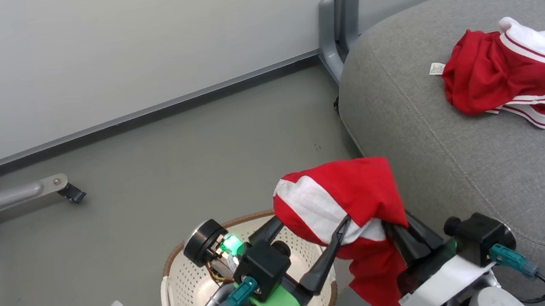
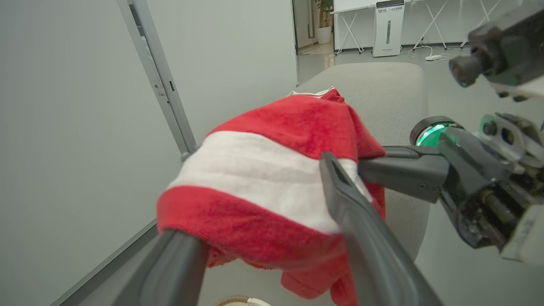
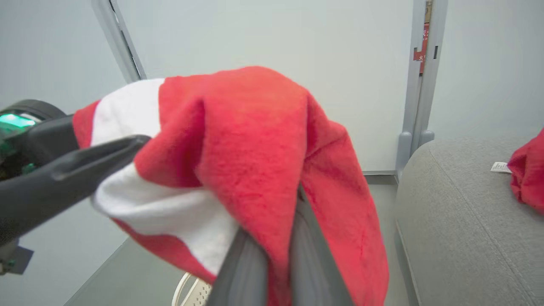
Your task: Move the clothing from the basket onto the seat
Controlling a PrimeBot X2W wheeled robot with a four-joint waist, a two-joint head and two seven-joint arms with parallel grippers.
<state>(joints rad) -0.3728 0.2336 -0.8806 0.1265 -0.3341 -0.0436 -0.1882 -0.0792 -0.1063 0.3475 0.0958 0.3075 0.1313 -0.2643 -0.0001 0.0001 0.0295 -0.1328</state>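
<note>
Red garment, pinched by right gripper, drapes over left gripper's spread fingers.

No lettering is legible, even on the white tag.

floor: plain grey, basket parked on it right by the seat
seat: one red garment lying on top

One red-and-white garment hangs aloft beside the basket; a second garment lies crumpled on the seat.
</note>
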